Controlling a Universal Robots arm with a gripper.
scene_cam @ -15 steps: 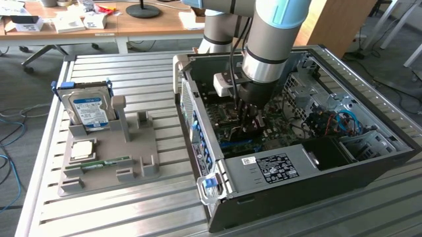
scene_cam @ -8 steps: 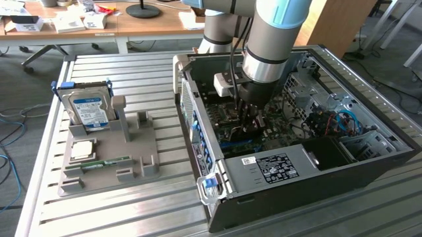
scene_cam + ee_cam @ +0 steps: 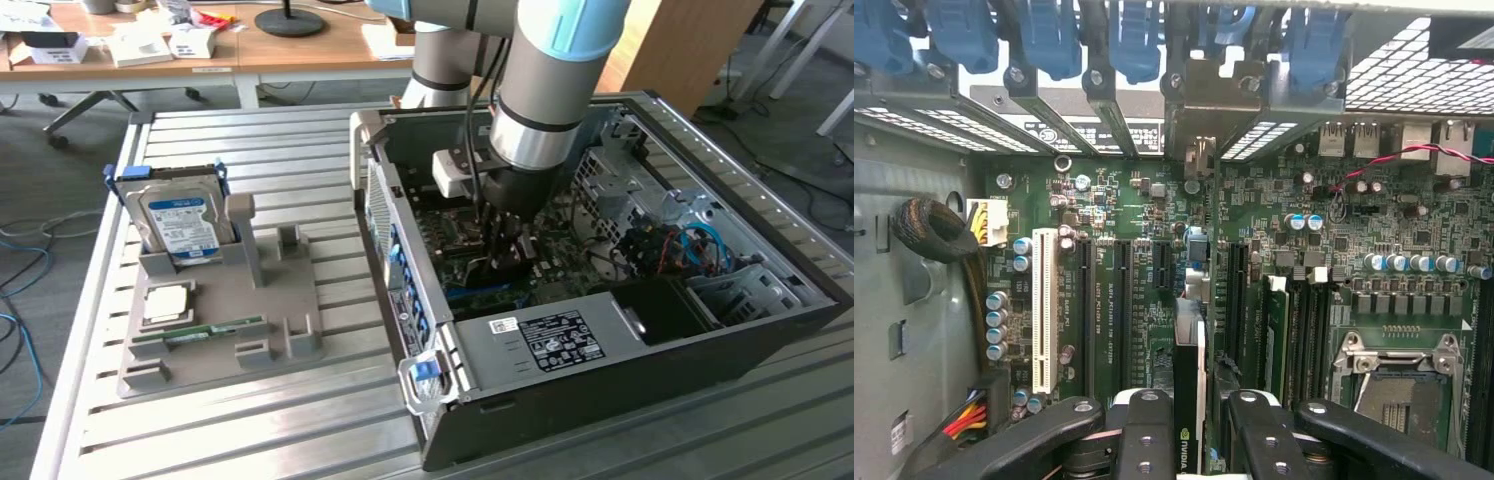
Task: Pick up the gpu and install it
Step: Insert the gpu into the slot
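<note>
The gpu [image 3: 1189, 350] is seen edge-on as a thin dark card with a green logo, clamped between my gripper's black fingers [image 3: 1144, 435]. My gripper [image 3: 1194, 432] is shut on it, low over the green motherboard [image 3: 1114, 210], among its long black expansion slots [image 3: 1162, 270]. The card's metal bracket [image 3: 1199, 110] reaches the case's rear slot openings. Whether the card's edge sits in a slot is hidden. In the exterior view my gripper [image 3: 509, 255] reaches down inside the open computer case [image 3: 574, 360].
Blue slot latches [image 3: 1134, 40] line the case's rear wall. A white slot [image 3: 1042, 310], memory slots [image 3: 1294, 330] and a processor socket [image 3: 1399, 385] flank the card. On the exterior view's left, a grey fixture [image 3: 254, 300] holds a hard drive [image 3: 183, 222] and a memory stick [image 3: 214, 330].
</note>
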